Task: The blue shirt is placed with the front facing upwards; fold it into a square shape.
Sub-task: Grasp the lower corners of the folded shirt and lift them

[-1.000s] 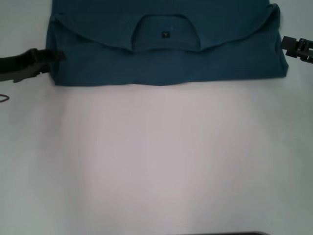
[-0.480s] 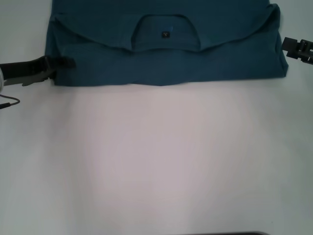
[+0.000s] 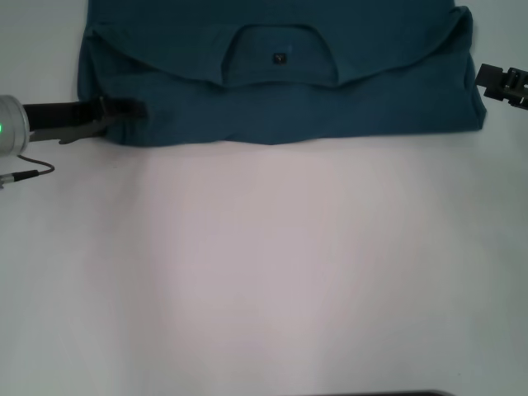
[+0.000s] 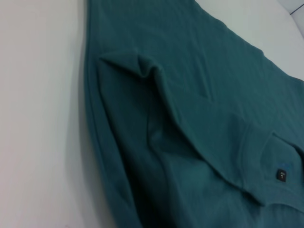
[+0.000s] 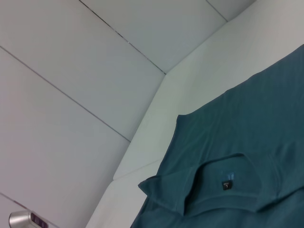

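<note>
Jaws, left gripper (image 3: 132, 110): fingers lie flat and close together over the near left corner of the blue shirt (image 3: 280, 91), tips on the cloth; whether they pinch fabric or merely press on it cannot be told. Arm enters from the left edge of the head view, low over the white table (image 3: 272, 272).

Jaws, right gripper (image 3: 495, 80): only a dark end piece shows at the right edge of the head view, just beside the shirt's right side, apart from the cloth; spread of the fingers cannot be told.

Count: one shirt, two grippers, one neck label.

Blue shirt: dark teal, lying at the far side of the table, folded into a wide band with a straight near edge. Round collar centred on the upper layer, curved folded flaps to either side. Left corner bunched into a raised crease in the left wrist view (image 4: 142, 71).

Neck label (image 3: 280, 58): small, black, inside the collar; its marking too small to read. A blue tab sits just above it in the right wrist view (image 5: 230, 174)
</note>
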Motion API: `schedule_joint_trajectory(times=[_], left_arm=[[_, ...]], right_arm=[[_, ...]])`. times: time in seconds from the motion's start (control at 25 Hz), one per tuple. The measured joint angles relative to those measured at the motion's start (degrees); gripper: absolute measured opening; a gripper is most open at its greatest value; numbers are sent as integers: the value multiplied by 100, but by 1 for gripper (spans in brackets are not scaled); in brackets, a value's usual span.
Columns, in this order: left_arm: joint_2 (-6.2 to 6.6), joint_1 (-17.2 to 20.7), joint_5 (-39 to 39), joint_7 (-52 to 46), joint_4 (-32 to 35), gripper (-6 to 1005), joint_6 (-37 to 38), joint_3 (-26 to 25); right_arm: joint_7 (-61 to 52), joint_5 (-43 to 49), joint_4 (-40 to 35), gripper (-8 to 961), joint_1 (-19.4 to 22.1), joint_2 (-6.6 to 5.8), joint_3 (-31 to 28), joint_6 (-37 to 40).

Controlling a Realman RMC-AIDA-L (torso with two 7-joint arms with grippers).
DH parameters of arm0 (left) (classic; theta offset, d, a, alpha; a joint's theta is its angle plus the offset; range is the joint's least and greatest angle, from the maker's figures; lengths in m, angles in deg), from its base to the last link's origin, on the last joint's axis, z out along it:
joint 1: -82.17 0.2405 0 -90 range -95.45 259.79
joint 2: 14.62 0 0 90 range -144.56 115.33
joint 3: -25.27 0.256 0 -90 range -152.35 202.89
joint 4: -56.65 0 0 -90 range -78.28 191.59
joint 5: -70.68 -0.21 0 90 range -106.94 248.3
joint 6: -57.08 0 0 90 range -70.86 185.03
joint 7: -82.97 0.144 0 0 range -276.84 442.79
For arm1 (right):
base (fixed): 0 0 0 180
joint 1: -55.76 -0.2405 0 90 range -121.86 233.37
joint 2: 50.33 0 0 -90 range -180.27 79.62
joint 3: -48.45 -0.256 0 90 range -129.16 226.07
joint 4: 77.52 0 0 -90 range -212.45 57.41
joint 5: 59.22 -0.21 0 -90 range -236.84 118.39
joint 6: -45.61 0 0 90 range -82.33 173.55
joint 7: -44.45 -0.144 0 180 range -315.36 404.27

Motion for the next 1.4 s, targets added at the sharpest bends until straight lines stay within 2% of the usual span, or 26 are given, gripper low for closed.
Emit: schedule_joint_trajectory(times=[0.32,0.52,0.68,0.76,0.84,0.92,1.08,1.2,1.4], left_arm=[[13,-4,-317,-292,-58,515,35,14],[7,-4,-353,-304,-67,310,55,-15],[44,22,-318,-382,-266,135,445,-35],[70,28,-309,-452,-317,46,588,-37],[157,36,-307,-704,-392,31,952,-43],[314,17,-307,-964,-419,16,1442,-72],[403,11,-311,-1019,-471,16,1793,-191],[446,22,-340,-1022,-578,16,2057,-345],[484,42,-312,-1029,-704,16,2343,-452]], right_arm=[[-27,-25,0,841,9,0,-23,21],[-45,-5,0,841,-20,-9,-9,42],[-156,153,-57,841,-59,-131,38,68],[-296,419,-139,841,-123,-265,40,61],[-421,685,-207,841,-216,-406,32,41],[-604,1041,-293,841,-366,-573,13,10],[-1049,1804,-542,841,-719,-817,32,-49],[-1474,2525,-748,841,-1019,-873,41,-144],[-1989,3192,-812,840,-1401,-822,48,-322]])
